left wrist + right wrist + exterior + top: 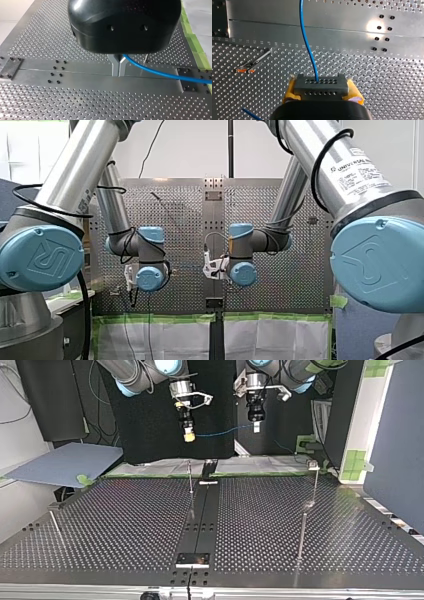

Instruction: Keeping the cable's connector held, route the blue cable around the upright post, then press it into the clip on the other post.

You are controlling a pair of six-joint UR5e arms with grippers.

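left gripper (pixel 118 67) pointing down, metal fingers (pixel 115 65) pressed together on blue cable (pixel 160 73) between jaws, right gripper (pixel 322 87) pointing down, yellow pads (pixel 291 90) clamping connector (pixel 320 86) between jaws

My left arm (pixel 75 165) and my right arm (pixel 300 145) are silver tubes with pale blue joint caps (pixel 41 257), each embossed with a logo, and black cables (pixel 86 315). The right arm bears a white printed label (pixel 361 172). My left gripper (pixel 119 73) is black with metal fingers (pixel 115 67); my right gripper (pixel 322 92) has yellow pads (pixel 290 92).

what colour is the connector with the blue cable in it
The connector is grey, with two rows of holes; the right wrist view shows it best.
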